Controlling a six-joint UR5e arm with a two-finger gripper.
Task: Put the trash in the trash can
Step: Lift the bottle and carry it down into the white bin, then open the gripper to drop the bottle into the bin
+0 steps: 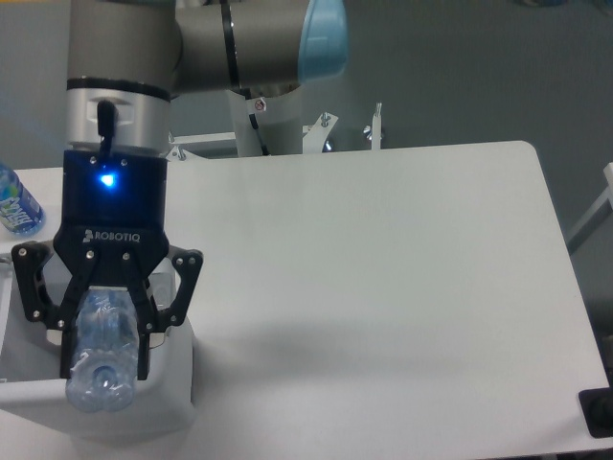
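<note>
Overhead, from the single fixed camera, the gripper (103,337) hangs above the trash can (177,388) at the tabletop's (383,287) left edge, its fingers (146,335) closed around the clear bottle (101,355). Held near its upper half, the bottle's lower end hangs at the bin's near rim. It looks empty, so probably very light, with thin crinkled walls that give under pressure and a slick surface; a mid-body grip seems soundest. A blue-labelled bottle (17,203) stands at the far left edge. The bin's contents are hidden.
</note>
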